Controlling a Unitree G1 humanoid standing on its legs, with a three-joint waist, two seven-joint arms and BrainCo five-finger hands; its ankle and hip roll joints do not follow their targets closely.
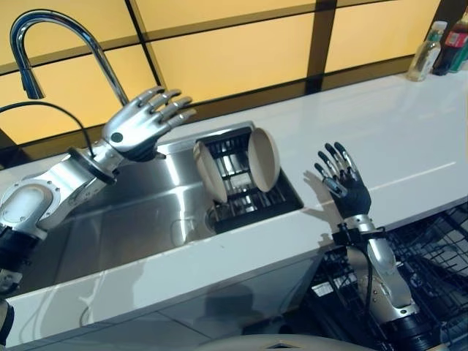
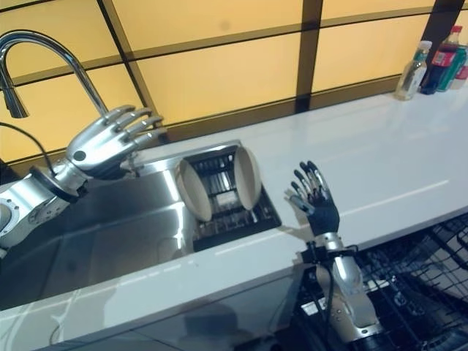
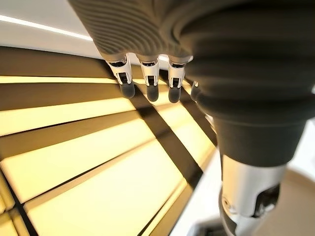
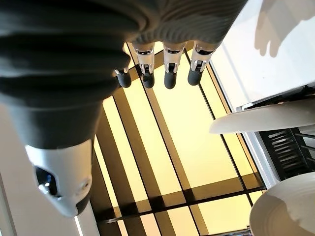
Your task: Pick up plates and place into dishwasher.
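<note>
Two beige plates stand on edge in a black rack [image 1: 256, 205] at the right end of the steel sink [image 1: 124, 219]: the left plate [image 1: 209, 172] and the right plate [image 1: 264, 159]. My left hand [image 1: 139, 124] hovers open above the sink's back edge, left of the plates, fingers spread and holding nothing. My right hand [image 1: 344, 183] is raised open over the white counter, just right of the rack, palm empty. In the right wrist view both plates [image 4: 266, 120] show past its straight fingers [image 4: 170, 73].
A curved chrome faucet [image 1: 66, 36] rises at the sink's back left. The white counter [image 1: 409, 139] runs right, with bottles [image 1: 428, 51] at its far corner. A black wire dishwasher rack [image 1: 439, 248] sits below the counter at the right.
</note>
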